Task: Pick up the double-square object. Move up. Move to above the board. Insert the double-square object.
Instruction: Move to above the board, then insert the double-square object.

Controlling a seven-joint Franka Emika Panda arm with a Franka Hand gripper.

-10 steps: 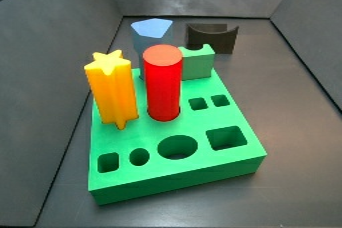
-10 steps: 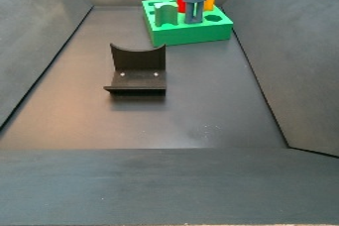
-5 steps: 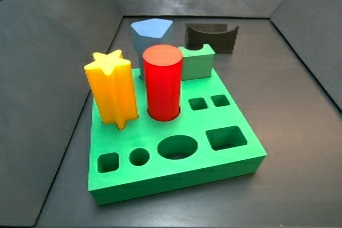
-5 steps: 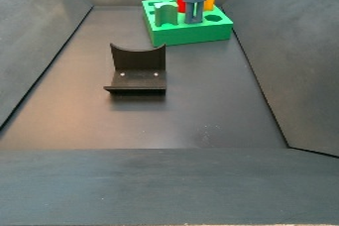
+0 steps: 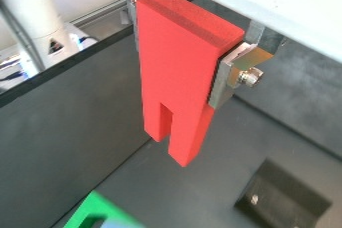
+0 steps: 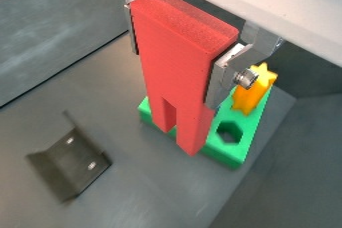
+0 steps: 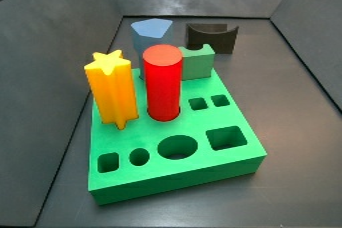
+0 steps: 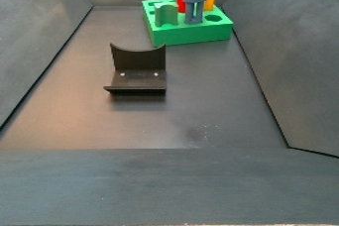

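The tool is clamped on the double-square object, which hangs upright, prongs down. In a wrist view the board lies below and just behind the prongs, so the tool likely needs to shift over the square holes.

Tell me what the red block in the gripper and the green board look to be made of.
The red block, clamped in the gripper high above the floor, looks like matte plastic, possibly printed: uniform colour, sharp edges, no shine. The green board looks like the same matte plastic: flat even colour, cleanly cut holes. The fingers look like brushed metal.
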